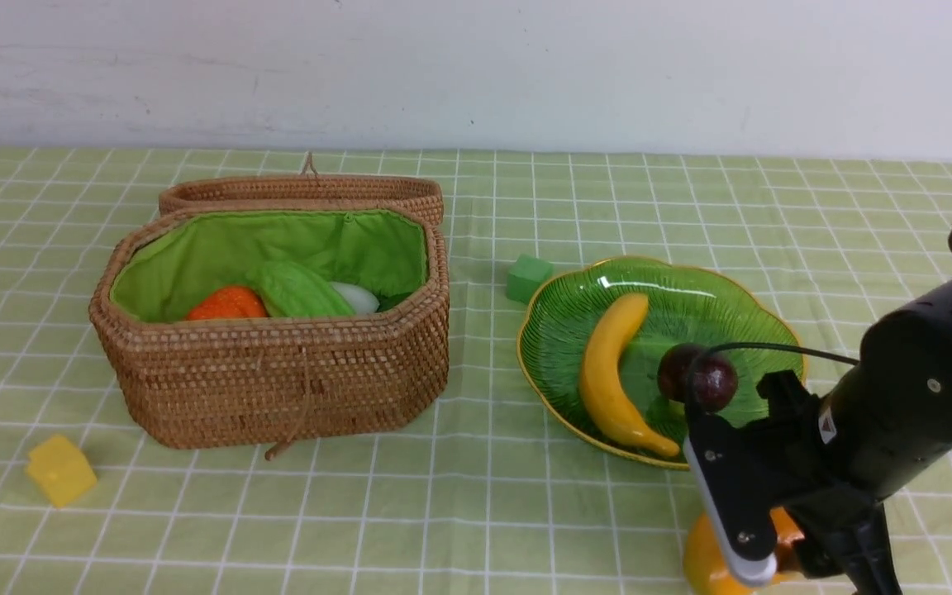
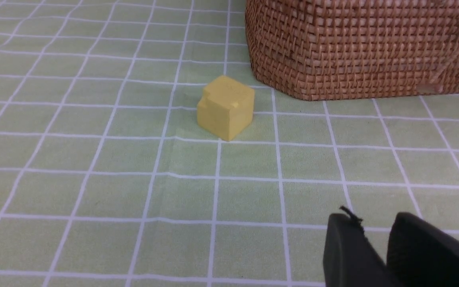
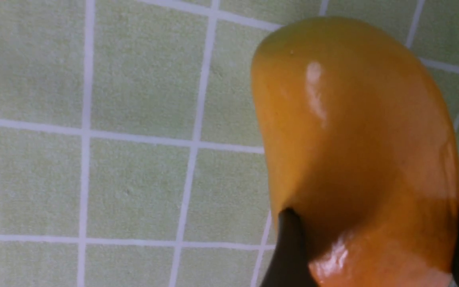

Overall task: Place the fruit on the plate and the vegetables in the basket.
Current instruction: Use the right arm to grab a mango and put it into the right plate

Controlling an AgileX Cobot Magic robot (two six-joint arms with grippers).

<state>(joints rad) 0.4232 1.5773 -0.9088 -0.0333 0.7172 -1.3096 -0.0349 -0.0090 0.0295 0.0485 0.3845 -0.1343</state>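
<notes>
Right tool (image 3: 377, 247) clamped around mango (image 3: 357, 139)

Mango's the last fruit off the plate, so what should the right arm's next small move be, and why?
Probably close the right end effector firmly on the mango, then lift. Its fingers flank the fruit, which appears to lie on the cloth short of the plate, where the banana and mangosteen already lie.

Right arm low, left hand idle

Right hand (image 1: 753, 554) has its fingers on both sides of the mango (image 3: 357, 159); left hand (image 2: 377, 247) hovers with fingers narrowly parted, holding nothing.
</notes>
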